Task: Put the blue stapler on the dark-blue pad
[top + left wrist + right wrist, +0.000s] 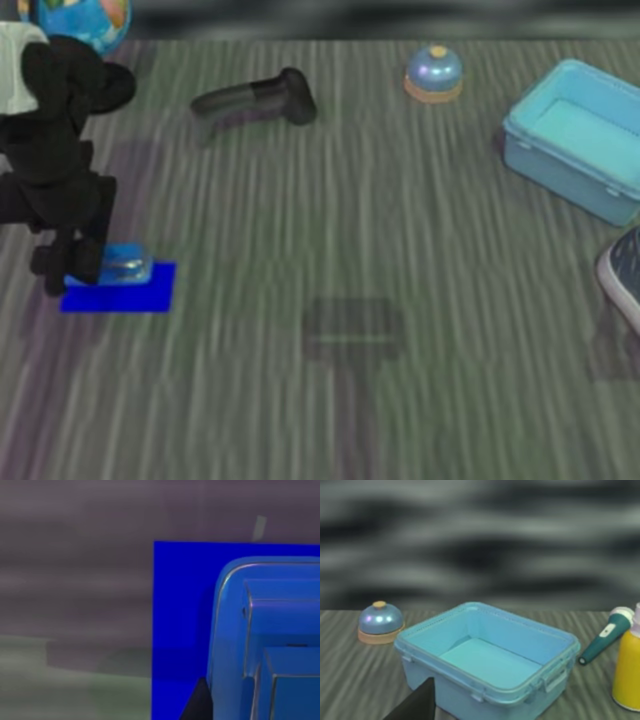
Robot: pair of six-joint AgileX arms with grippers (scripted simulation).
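Note:
The blue stapler [126, 265] is low over the back left part of the dark-blue pad [135, 298], near the table's left side. I cannot tell whether it rests on the pad. My left gripper [75, 268] is shut on the stapler's left end. In the left wrist view the stapler [270, 630] fills the right side over the pad [180, 605], and one dark finger [200, 704] presses against its flank. The other finger is hidden behind it. My right arm is outside the top view. Its wrist view shows one finger [415, 705], set wide and holding nothing.
A dark grey scanner [255, 100] lies at the back. A bell [434, 75] stands beside the light-blue tub [575, 170] at the back right. A globe [85, 20] sits behind my left arm. A dark, white-rimmed object [622, 275] lies at the right edge. A yellow bottle [627, 670] and a teal tool [605, 637] are to the right of the tub in the right wrist view.

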